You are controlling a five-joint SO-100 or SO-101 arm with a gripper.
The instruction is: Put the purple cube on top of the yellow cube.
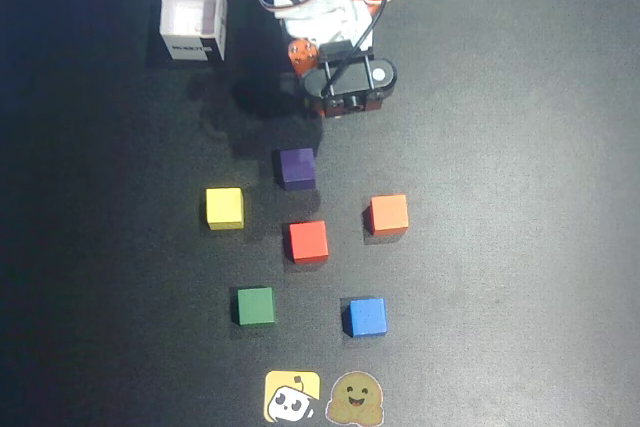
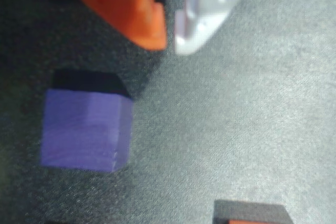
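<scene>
On a dark worktop (image 1: 520, 197), the purple cube (image 1: 297, 168) is seen resting untouched, the yellow cube (image 1: 224, 207) lying near it, lower and to the left in the overhead view, with a red cube (image 1: 308, 241) close below. The jaws (image 2: 169, 39) are shown nearly pressed together and pinching nothing, an orange finger (image 2: 139, 9) and a white finger (image 2: 210, 9) hanging at the top of the wrist view. The purple cube (image 2: 86, 129) is placed below and left of the tips, apart from them, not between. By judgement, the jaws should be spread, shifted over the cube and squared to its faces before being lowered.
</scene>
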